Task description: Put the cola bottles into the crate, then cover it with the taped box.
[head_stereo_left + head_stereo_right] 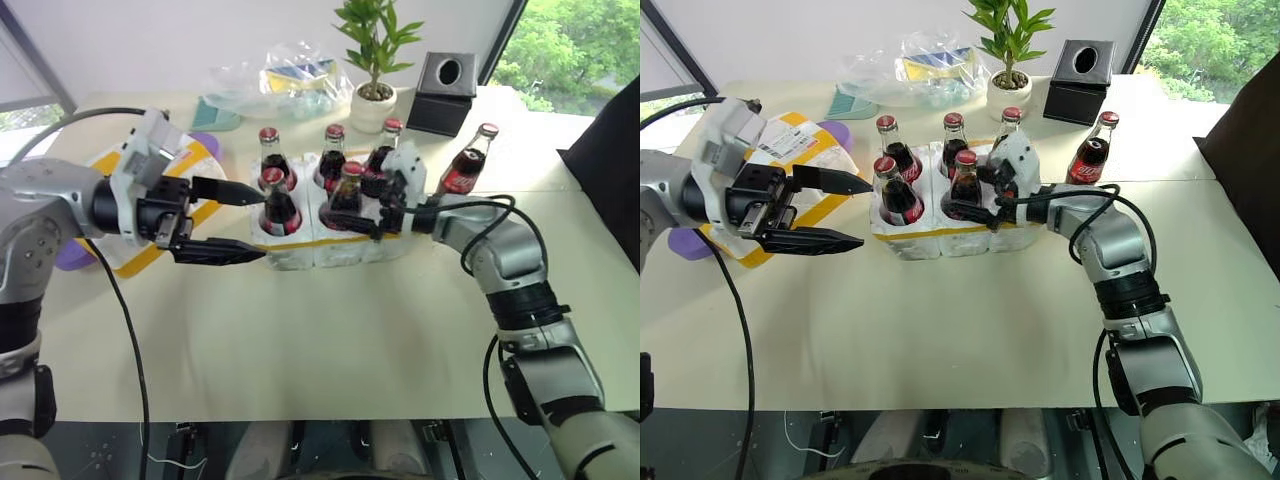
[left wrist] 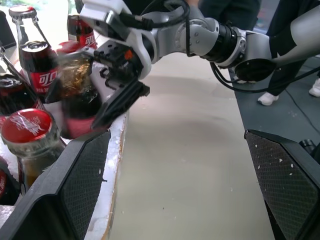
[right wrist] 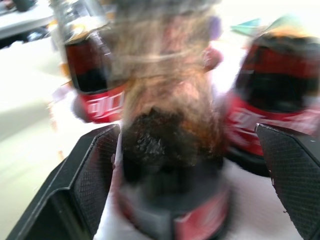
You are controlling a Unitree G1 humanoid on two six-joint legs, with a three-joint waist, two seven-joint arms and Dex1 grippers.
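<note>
The right claw [image 1: 383, 212] is open wide around a cola bottle [image 1: 349, 190] standing in the crate [image 1: 300, 250], letting go. The left claw [image 1: 240, 222] waits open and empty. 1 bottle [image 1: 468, 163] stands on the tabletop [image 1: 330, 330].

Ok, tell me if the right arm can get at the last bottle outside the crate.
Probably yes. The loose bottle stands alone on the table right of the crate, with nothing between it and the right gripper, whose fingers are open around a crated bottle.

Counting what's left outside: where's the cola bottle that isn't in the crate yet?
The last cola bottle stands upright on the table, past the crate's right end, in front of the black tissue box.
</note>
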